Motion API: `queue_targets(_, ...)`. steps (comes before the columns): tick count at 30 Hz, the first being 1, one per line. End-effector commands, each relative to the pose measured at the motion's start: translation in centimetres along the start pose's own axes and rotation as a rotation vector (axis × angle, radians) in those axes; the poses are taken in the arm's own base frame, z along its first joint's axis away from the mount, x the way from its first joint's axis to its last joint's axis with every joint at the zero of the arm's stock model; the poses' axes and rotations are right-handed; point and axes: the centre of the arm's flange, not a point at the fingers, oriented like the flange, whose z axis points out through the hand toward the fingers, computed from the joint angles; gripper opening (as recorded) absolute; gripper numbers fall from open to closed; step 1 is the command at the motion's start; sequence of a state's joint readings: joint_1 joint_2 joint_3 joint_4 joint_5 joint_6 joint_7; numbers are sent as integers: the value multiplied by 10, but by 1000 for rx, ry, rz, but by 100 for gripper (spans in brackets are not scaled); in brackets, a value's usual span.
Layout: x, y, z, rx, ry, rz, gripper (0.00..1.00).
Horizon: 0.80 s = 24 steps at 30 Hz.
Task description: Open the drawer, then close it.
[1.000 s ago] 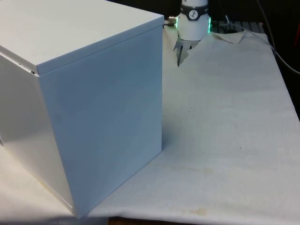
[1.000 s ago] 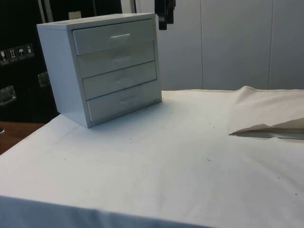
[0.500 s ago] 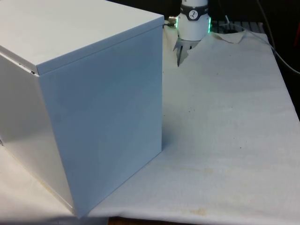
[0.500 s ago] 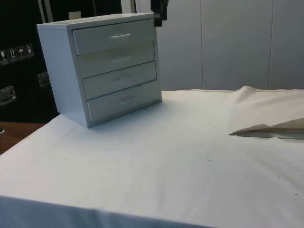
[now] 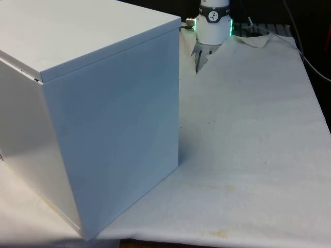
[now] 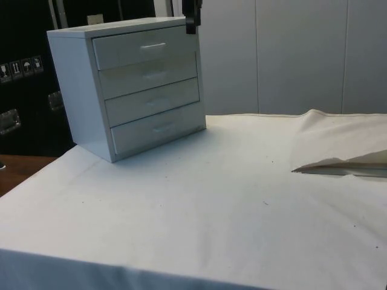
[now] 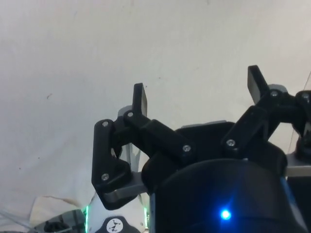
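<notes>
A white chest of drawers (image 6: 130, 90) stands on the cloth, its four drawer fronts facing the side view and all pushed in. The top drawer (image 6: 145, 48) has a small pale handle. In the front view the chest (image 5: 93, 103) turns a plain side and its top to the camera. My black gripper (image 6: 191, 21) hangs high, at the chest's upper corner beside the top drawer, apart from the handle. In the wrist view my gripper (image 7: 198, 90) is open, its fingers (image 7: 140, 98) spread wide over bare white cloth with nothing between them.
The robot's white base (image 5: 213, 23) stands at the table's far end, by the chest's far corner. A raised fold of the cloth (image 6: 338, 162) lies at the side view's right. Bare cloth (image 6: 211, 199) stretches in front of the drawers.
In the side view my gripper has slid leftwards, from just off the chest's corner to over its top edge. The chest and its drawers have not moved.
</notes>
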<state>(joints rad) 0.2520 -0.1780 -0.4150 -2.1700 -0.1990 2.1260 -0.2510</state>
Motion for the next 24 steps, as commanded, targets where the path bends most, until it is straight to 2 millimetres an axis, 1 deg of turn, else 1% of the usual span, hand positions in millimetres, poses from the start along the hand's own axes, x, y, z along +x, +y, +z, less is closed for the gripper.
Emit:
queue_targets(1,3,1,0,4,6,-8,100)
queue_targets(3,8,4,1,0,10,-17,100)
queue_targets(4,5,2,1,-5,3,-10,100)
queue_targets(11,23,10,4,-11,16,-45,100)
queue_targets(12,21,11,3,-18,14,-40,100)
queue_targets(17,32,14,5,-18,20,-59,100)
queue_targets(21,44,17,7,-24,22,-71,100)
queue_targets(22,41,17,6,-30,19,-66,100)
queue_targets(24,49,18,8,-27,23,-77,100)
